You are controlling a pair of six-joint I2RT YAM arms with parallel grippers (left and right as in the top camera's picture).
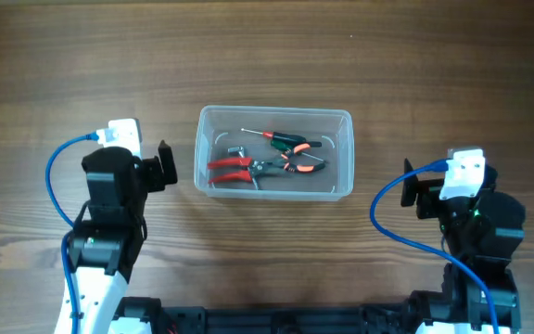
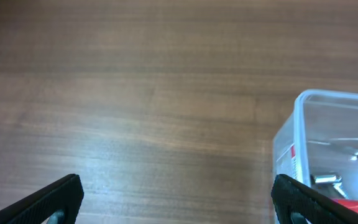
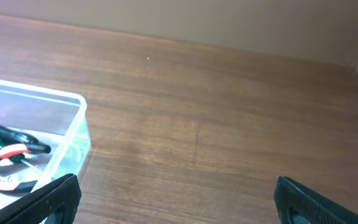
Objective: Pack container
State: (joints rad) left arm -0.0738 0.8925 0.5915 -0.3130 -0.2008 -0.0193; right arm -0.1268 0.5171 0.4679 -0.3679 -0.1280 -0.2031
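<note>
The clear plastic container (image 1: 341,121) sits mid-table. Inside lie red-handled pliers (image 1: 232,169), orange-and-black pliers (image 1: 299,165), a green-and-red screwdriver (image 1: 281,137) and a small metal piece. My left gripper (image 1: 165,165) is open and empty, just left of the container, whose corner shows in the left wrist view (image 2: 303,102). My right gripper (image 1: 417,195) is open and empty, to the right of the container and apart from it. The container's corner also shows in the right wrist view (image 3: 79,106). Both grippers' fingertips (image 2: 176,199) (image 3: 176,199) hover over bare wood.
The wooden table (image 1: 267,56) stretches all around the container. Blue cables (image 1: 58,176) loop beside each arm. A pale wall edge (image 3: 229,25) runs beyond the table's far side.
</note>
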